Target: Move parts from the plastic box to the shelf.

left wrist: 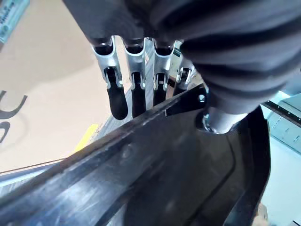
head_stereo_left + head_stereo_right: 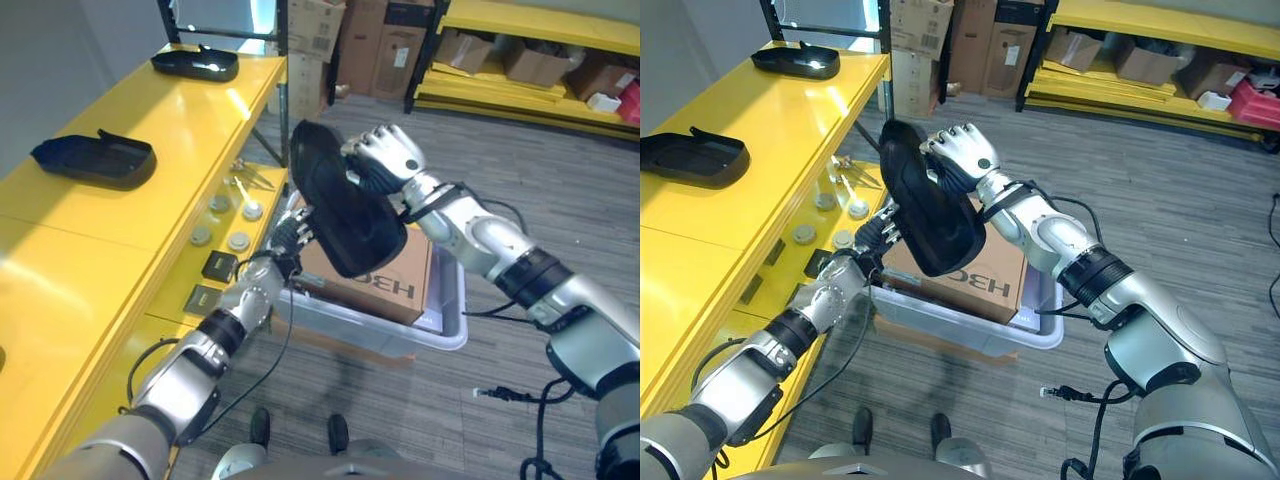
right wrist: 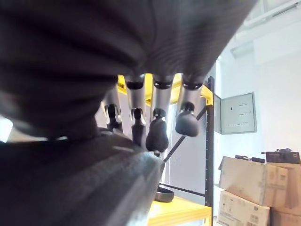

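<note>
My right hand is shut on a large black moulded part and holds it tilted on edge above the clear plastic box. In the right wrist view its curled fingers hook over the part's rim. My left hand reaches up from below left, open, its straight fingers against the lower edge of the part. A brown cardboard box lies in the plastic box. The yellow shelf runs along the left.
Two similar black parts lie on the shelf's top. Its lower level holds round metal discs and small black blocks. Cardboard boxes and a second yellow rack stand at the back.
</note>
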Controlling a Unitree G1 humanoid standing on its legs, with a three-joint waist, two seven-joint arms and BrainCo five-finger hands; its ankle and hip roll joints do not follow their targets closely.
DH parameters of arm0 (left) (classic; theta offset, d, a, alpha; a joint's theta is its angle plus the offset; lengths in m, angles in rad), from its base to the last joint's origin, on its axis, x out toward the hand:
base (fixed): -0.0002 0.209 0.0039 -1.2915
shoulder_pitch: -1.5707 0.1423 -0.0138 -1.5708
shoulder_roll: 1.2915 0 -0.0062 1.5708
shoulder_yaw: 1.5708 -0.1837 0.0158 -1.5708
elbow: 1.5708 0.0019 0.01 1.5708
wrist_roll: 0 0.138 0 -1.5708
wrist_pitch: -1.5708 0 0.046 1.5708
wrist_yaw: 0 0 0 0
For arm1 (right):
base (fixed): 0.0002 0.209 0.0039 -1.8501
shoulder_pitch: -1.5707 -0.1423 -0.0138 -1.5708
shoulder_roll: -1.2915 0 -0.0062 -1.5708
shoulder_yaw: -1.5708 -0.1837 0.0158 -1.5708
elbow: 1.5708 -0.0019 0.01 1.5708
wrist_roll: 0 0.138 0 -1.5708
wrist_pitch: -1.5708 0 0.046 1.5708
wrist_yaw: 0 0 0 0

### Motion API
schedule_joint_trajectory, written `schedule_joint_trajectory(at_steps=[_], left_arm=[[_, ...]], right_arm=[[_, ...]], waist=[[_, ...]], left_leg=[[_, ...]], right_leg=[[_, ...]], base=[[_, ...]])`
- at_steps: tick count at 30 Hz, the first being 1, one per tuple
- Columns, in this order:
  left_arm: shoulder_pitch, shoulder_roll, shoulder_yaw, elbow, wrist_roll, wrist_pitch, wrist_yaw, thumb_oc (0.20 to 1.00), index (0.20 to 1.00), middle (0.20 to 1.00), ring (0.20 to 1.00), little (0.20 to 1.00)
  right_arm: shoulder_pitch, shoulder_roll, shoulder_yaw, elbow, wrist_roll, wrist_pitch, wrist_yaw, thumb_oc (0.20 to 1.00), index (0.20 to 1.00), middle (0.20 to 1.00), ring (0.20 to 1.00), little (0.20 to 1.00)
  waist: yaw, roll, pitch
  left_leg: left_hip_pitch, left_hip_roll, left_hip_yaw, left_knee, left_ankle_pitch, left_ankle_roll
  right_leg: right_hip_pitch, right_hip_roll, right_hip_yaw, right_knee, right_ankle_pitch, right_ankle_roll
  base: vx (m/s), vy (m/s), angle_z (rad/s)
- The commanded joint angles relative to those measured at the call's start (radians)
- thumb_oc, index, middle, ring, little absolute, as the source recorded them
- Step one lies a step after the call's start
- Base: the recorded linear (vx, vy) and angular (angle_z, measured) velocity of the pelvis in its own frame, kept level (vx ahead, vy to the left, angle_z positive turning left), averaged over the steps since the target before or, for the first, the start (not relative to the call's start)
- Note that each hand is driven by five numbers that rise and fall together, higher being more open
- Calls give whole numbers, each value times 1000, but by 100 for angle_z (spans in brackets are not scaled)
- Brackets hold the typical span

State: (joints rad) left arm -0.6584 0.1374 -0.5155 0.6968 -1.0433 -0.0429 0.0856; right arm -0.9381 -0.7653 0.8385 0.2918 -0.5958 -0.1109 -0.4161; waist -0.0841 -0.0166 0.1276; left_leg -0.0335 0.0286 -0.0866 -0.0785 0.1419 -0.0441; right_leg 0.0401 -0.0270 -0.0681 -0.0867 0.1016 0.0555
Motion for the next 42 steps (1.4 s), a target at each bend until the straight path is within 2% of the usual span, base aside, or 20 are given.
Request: schedule_joint_trajectory(at_steps=[1, 10, 12, 17, 18, 19, 20, 24, 26, 29, 31, 32, 37, 38, 41, 42], left_arm=[[-98, -150, -69, 1, -30, -56, -58, 200, 200, 200, 200, 200], [-70, -139, -27, -40, -36, -85, -48, 200, 200, 200, 200, 200], [-78, -142, -35, -57, -4, -114, -20, 200, 200, 200, 200, 200], [-70, -131, -28, -84, 55, -134, -6, 200, 200, 200, 200, 200], [-66, -103, -25, -107, 137, -151, 26, 200, 200, 200, 200, 200], [-58, -87, -19, -123, 170, -160, 45, 200, 200, 200, 200, 200], [-49, -63, -13, -155, 215, -166, 60, 200, 200, 200, 200, 200], [-3, 15, 43, -172, 472, -188, 165, 200, 200, 200, 200, 200], [19, 24, 57, -182, 511, -196, 191, 200, 200, 200, 200, 200], [95, 116, 153, -248, 830, -207, 291, 200, 200, 200, 200, 200], [110, 116, 161, -254, 830, -214, 303, 200, 200, 200, 200, 200], [185, 161, 230, -336, 922, -232, 332, 200, 200, 200, 200, 200], [187, 161, 229, -337, 922, -231, 331, 200, 200, 200, 200, 200], [539, 207, 417, -775, 813, -312, 197, 200, 200, 200, 200, 200], [605, 203, 446, -879, 739, -330, 137, 200, 200, 200, 200, 200], [605, 203, 446, -879, 739, -329, 137, 200, 200, 200, 200, 200]], right_arm=[[4, 105, -25, -16, 31, -50, -23, 200, 200, 200, 200, 200], [54, 109, -66, -72, 43, -65, -33, 200, 200, 200, 200, 200], [67, 104, -70, -68, 38, -64, -35, 200, 200, 200, 200, 200], [99, 105, -94, -86, 37, -69, -45, 200, 200, 200, 200, 200], [140, 91, -128, -114, 40, -76, -47, 200, 200, 200, 200, 200], [172, 83, -156, -143, 57, -81, -41, 489, 489, 489, 489, 489], [211, 74, -195, -163, 83, -89, -39, 1000, 1000, 1000, 1000, 1000], [406, 86, -399, -270, 207, -134, -66, 1000, 1000, 1000, 1000, 1000], [456, 96, -441, -293, 235, -146, -65, 1000, 1000, 1000, 1000, 1000], [712, 181, -622, -274, 379, -192, -63, 1000, 1000, 1000, 1000, 1000], [730, 192, -633, -275, 396, -197, -56, 1000, 1000, 1000, 1000, 1000], [866, 253, -703, -227, 473, -214, -44, 1000, 1000, 1000, 1000, 1000], [868, 253, -703, -227, 473, -214, -44, 1000, 1000, 1000, 1000, 1000], [1119, 457, -719, 107, 697, -196, 89, 1000, 1000, 1000, 1000, 1000], [1085, 514, -632, 407, 729, -150, 161, 1000, 1000, 1000, 1000, 1000], [1085, 514, -631, 407, 729, -150, 161, 1000, 1000, 1000, 1000, 1000]], waist=[[40, -47, -84], [45, -51, -84], [48, -52, -84], [49, -57, -83], [51, -58, -82], [52, -59, -82], [53, -59, -81], [49, -60, -79], [50, -60, -80], [36, -54, -77], [34, -54, -81], [26, -47, -81], [26, -47, -82], [45, -35, -72], [77, -35, -60], [76, -35, -60]], left_leg=[[46, 72, -11, 18, -126, -51], [45, 68, -15, 22, -127, -48], [43, 67, -17, 22, -125, -48], [40, 66, -18, 25, -126, -48], [31, 63, -22, 30, -117, -46], [30, 62, -24, 31, -118, -45], [29, 62, -26, 32, -117, -45], [27, 63, -29, 35, -116, -44], [33, 65, -29, 32, -122, -45], [34, 64, -20, 37, -119, -43], [30, 63, -21, 37, -118, -42], [33, 63, -17, 39, -119, -41], [33, 63, -17, 39, -119, -41], [40, 64, -22, 37, -129, -43], [34, 60, -51, 43, -126, -44], [33, 60, -52, 43, -126, -44]], right_leg=[[31, -46, -34, 18, -122, 56], [33, -47, -37, 19, -123, 55], [34, -46, -41, 19, -123, 53], [33, -46, -42, 21, -124, 54], [27, -49, -48, 25, -118, 54], [27, -49, -50, 26, -118, 54], [26, -50, -53, 27, -119, 54], [26, -50, -60, 30, -121, 54], [32, -48, -61, 29, -128, 53], [30, -51, -60, 40, -129, 54], [26, -52, -61, 40, -128, 55], [27, -54, -57, 47, -131, 54], [27, -54, -56, 47, -132, 54], [31, -57, -72, 57, -141, 53], [37, -56, -88, 64, -150, 46], [38, -56, -89, 64, -150, 46]], base=[[0, 0, 0], [-1, 1, 2], [0, 0, 0], [-9, 0, 0], [-47, 1, 2], [-52, -1, 4], [-20, -6, 14], [-11, -3, 11], [11, -4, 3], [-14, 3, 1], [-4, 5, -4], [-5, 9, -7], [0, 0, -1], [5, -3, -4], [-20, -29, 17], [-8, -65, 79]])
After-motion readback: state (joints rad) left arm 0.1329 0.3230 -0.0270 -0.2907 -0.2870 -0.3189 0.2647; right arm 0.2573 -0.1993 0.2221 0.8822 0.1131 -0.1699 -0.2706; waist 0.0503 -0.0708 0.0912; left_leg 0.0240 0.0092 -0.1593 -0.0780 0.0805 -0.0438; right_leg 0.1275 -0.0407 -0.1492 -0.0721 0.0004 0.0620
